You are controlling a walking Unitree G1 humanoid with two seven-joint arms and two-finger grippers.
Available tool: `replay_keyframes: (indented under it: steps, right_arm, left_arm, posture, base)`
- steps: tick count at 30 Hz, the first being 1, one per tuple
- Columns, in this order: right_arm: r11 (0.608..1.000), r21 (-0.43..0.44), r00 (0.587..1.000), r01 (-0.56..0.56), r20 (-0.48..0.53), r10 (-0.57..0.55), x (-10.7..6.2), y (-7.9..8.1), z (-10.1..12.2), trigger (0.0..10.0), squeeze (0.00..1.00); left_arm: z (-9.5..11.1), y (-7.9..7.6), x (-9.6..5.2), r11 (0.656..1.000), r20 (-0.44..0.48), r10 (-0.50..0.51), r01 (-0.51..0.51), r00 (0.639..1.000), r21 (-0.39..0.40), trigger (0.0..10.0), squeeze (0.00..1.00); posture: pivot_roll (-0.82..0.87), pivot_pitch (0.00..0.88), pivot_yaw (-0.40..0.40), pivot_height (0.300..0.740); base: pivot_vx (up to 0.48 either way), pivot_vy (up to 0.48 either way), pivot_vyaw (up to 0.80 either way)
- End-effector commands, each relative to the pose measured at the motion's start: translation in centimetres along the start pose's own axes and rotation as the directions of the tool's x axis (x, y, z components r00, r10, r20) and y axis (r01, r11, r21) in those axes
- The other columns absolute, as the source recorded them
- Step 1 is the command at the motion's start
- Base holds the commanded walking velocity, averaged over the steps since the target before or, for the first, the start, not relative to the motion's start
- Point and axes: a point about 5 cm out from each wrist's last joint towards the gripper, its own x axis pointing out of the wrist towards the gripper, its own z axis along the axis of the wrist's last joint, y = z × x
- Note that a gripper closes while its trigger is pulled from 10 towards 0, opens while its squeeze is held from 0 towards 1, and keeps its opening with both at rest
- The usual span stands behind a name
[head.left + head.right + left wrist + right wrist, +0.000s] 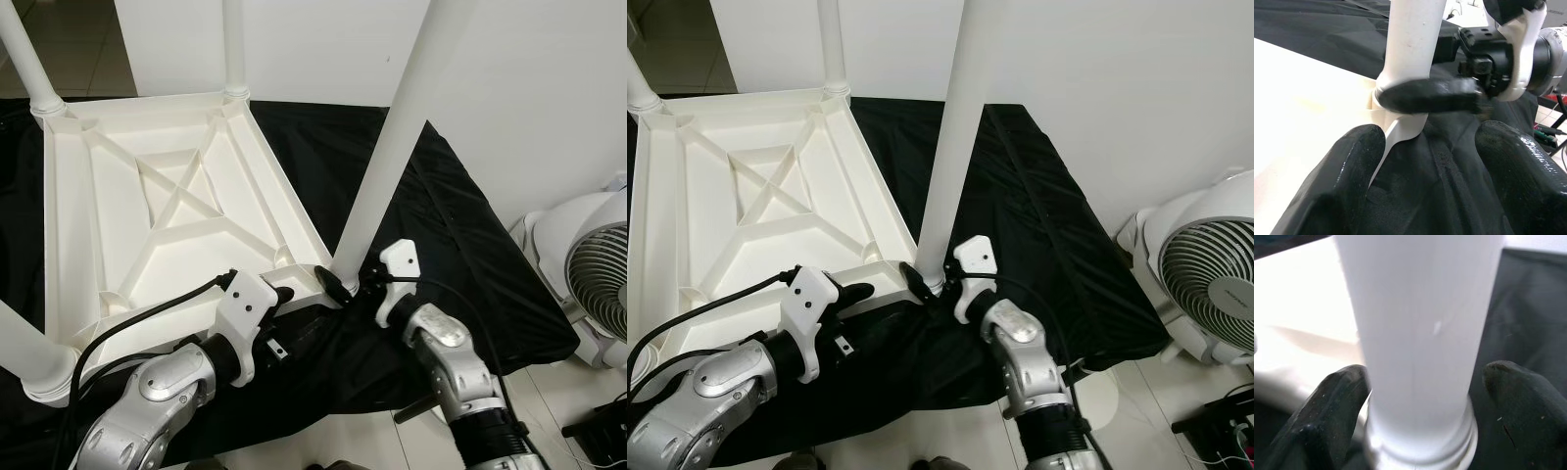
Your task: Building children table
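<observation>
White table top [167, 196] lies upside down on black cloth [460, 245], frame centre-left. 4 legs stand in its corners; the leg [387, 147] at 5 o'clock of the top leans slightly. Right gripper [939, 281] straddles this leg's base, fingers either side, not closed on it. Left gripper [1425, 161] sits at 7 o'clock of that joint, fingers spread, holding nothing. Probably near done: last leg needs seating, then flipping. Leg tops cut off; socket fit hidden. Fan [1205, 284] at 3 o'clock.

Glossy white plastic table [167, 196] on matt black cloth [460, 245].
</observation>
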Motion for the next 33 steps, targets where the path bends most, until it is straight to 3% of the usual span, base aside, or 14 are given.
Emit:
replay_keyframes:
  steps: [1,4,7,16,17,18,19,23,33]
  right_arm:
    - [0.999,-0.002,0.999,-0.040,0.000,0.040,-0.2,-0.3,-0.1,10.0,0.00]
    - [0.998,-0.003,0.998,-0.055,-0.005,0.055,-0.2,-0.5,0.0,10.0,0.00]
    - [0.992,-0.058,0.994,-0.110,-0.015,0.109,0.5,-1.8,0.4,10.0,0.00]
    - [0.973,-0.109,0.979,-0.203,-0.005,0.203,2.8,-1.9,1.2,10.0,0.00]
    - [0.970,-0.112,0.976,-0.216,-0.010,0.216,3.0,-1.7,1.0,1.2,0.00]
    - [0.970,-0.112,0.976,-0.216,-0.010,0.216,3.0,-1.7,1.0,1.2,0.00]
    - [0.968,-0.112,0.975,-0.224,-0.013,0.224,3.2,-1.5,0.9,0.0,0.00]
    - [0.959,-0.113,0.966,-0.259,-0.034,0.257,3.0,-0.8,0.1,0.0,0.00]
    - [0.969,-0.112,0.975,-0.222,-0.036,0.219,2.4,-0.9,-0.6,0.0,0.00]
  left_arm:
    - [-0.2,0.1,0.1,1.000,-0.006,0.012,-0.012,1.000,-0.003,10.0,0.00]
    - [-0.2,0.1,0.1,1.000,-0.006,0.012,-0.012,1.000,-0.002,10.0,0.00]
    - [-0.1,0.1,0.0,1.000,-0.005,0.015,-0.015,1.000,-0.002,10.0,0.00]
    - [-0.1,0.1,0.1,1.000,-0.002,0.019,-0.019,1.000,-0.001,10.0,0.00]
    - [-0.1,0.0,0.1,1.000,-0.005,0.010,-0.010,1.000,-0.001,10.0,0.00]
    - [-0.1,0.0,0.1,1.000,-0.005,0.010,-0.010,1.000,-0.001,10.0,0.00]
    - [-0.1,-0.1,0.1,1.000,-0.007,0.004,-0.004,1.000,-0.001,10.0,0.00]
    - [-0.2,0.1,0.2,1.000,-0.019,-0.001,0.002,1.000,0.008,10.0,0.00]
    - [-0.7,0.1,0.2,1.000,-0.034,0.000,0.000,0.999,0.008,10.0,0.00]
  posture:
    - [0.18,0.075,-0.107,0.740]
    - [0.19,0.075,-0.106,0.740]
    - [0.19,0.076,-0.106,0.740]
    - [0.20,0.069,-0.104,0.740]
    - [0.20,0.067,-0.103,0.740]
    - [0.20,0.067,-0.103,0.740]
    - [0.20,0.067,-0.103,0.740]
    - [0.20,0.064,-0.105,0.740]
    - [0.20,0.063,-0.104,0.740]
  base:
    - [0.000,0.000,0.00]
    - [0.000,0.000,0.00]
    - [0.000,0.000,0.00]
    - [0.000,0.000,0.00]
    - [0.000,0.000,0.00]
    - [0.000,0.000,0.00]
    - [0.000,0.000,0.00]
    - [0.000,0.000,0.00]
    - [0.000,0.000,0.00]
